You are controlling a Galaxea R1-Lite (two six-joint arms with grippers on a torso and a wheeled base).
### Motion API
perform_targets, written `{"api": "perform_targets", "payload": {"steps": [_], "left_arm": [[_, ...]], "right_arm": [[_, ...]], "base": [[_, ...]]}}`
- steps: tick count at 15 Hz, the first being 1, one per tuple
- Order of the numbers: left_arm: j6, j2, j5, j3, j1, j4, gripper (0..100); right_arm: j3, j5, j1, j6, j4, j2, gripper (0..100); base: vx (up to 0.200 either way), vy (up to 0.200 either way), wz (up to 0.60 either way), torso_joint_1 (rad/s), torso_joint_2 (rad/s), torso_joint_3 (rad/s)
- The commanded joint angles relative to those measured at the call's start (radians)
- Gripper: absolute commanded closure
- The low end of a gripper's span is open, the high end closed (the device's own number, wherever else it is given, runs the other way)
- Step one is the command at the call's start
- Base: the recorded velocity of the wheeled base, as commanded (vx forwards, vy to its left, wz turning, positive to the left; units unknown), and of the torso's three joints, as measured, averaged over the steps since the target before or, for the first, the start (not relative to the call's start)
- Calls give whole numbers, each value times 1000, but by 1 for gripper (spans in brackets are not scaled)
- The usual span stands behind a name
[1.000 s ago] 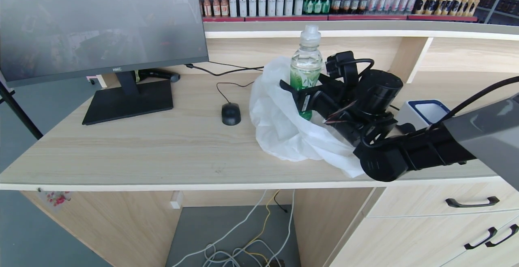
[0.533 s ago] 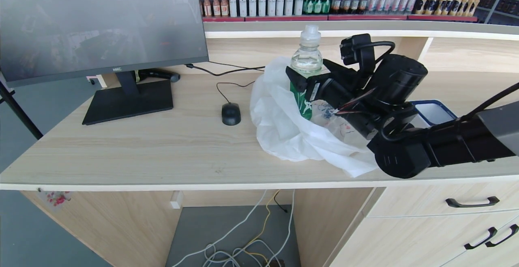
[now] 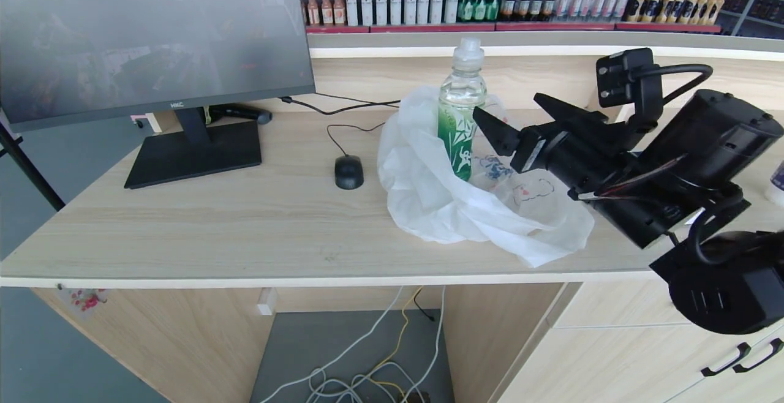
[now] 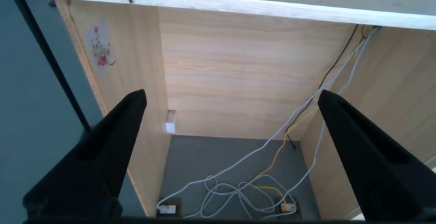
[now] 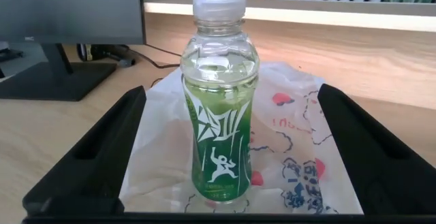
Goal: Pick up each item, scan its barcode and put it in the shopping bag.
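Note:
A clear bottle with a green label (image 3: 460,109) stands upright inside the white shopping bag (image 3: 441,201) on the wooden counter. In the right wrist view the bottle (image 5: 219,98) is centred ahead, with the bag (image 5: 293,149) crumpled around its base. My right gripper (image 3: 527,115) hangs open just right of the bottle, its fingers apart and holding nothing. My left gripper (image 4: 228,156) is open above counter height, in front of the edge, facing the cabinet recess and loose cables.
A monitor (image 3: 153,35) on a black stand occupies the counter's left, with a black mouse (image 3: 348,171) beside the bag. A handheld scanner (image 3: 236,112) lies behind the monitor stand. Drawers (image 3: 723,354) sit below right. Shelves of bottles (image 3: 508,5) line the back.
My right gripper has let go of the bottle and drawn back to the right and up, away from the bag. The bottle stays standing in the bag.

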Motion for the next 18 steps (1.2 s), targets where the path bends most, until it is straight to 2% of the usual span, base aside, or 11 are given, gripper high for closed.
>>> {"api": "perform_targets", "payload": {"steps": [1,6,7,8,10,15,18], "left_arm": [[0,0,0,0,0,0,0],[0,0,0,0,-1,0,0],[0,0,0,0,-1,0,0],[-2,0,0,0,0,0,0],[0,0,0,0,-1,0,0],[-3,0,0,0,-1,0,0],[-5,0,0,0,0,0,0]], "right_arm": [[138,-2,2,-2,-80,-94,0],[305,-3,6,-2,-290,-108,0],[305,-3,6,-2,-290,-108,0],[383,-2,9,0,-327,-114,0],[384,-2,9,3,-327,-125,0],[392,0,9,6,-327,-135,0],[394,0,9,6,-327,-134,0]], "base": [[0,0,0,0,0,0],[0,0,0,0,0,0],[0,0,0,0,0,0],[-200,0,0,2,7,-7],[-200,0,0,12,2,2],[0,0,0,0,0,0],[0,-200,0,11,6,1]]}}
